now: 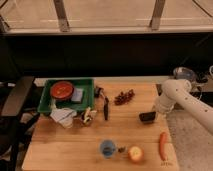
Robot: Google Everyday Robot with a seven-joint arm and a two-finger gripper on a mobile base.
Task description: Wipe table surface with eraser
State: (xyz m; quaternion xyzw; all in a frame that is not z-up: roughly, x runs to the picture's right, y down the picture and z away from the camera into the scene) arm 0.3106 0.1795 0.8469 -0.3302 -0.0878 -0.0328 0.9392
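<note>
The table surface is a light-brown wooden top. The eraser, a small flat black block, lies on it near the right edge. My gripper comes in from the right on a white arm and sits on the eraser's right end, shut on it and holding it down against the wood.
A green tray at the left holds a red bowl and a grey-blue sponge. A white cloth, a black-handled tool, grapes, a blue cup, an apple and a carrot lie on the table.
</note>
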